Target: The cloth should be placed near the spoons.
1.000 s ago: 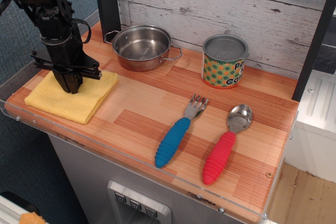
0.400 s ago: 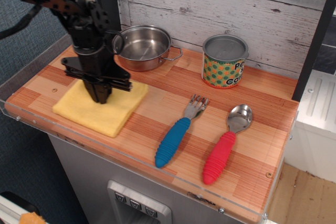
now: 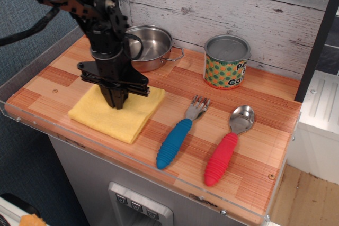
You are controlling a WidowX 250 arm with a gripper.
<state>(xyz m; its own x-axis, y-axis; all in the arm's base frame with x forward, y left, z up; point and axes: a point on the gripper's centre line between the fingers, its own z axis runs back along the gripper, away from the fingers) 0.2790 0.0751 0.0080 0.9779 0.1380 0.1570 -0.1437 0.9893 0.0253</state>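
Observation:
The yellow folded cloth (image 3: pixel 119 116) lies flat on the wooden counter, left of middle. My black gripper (image 3: pixel 117 101) points straight down onto its middle, fingers together and pressed into the fabric. The blue-handled fork (image 3: pixel 179 133) lies just right of the cloth, a small gap from its right corner. The red-handled spoon (image 3: pixel 228 146) lies further right, parallel to the fork.
A steel pot (image 3: pixel 147 46) stands at the back, partly behind my arm. A patterned tin can (image 3: pixel 227 62) stands at the back right. A clear acrylic rim (image 3: pixel 32 125) edges the counter front and left. A white plank wall closes the back.
The gripper has dragged the cloth to the right across the counter, from the left edge to close beside the fork. The fork, spoon, pot and can have not moved.

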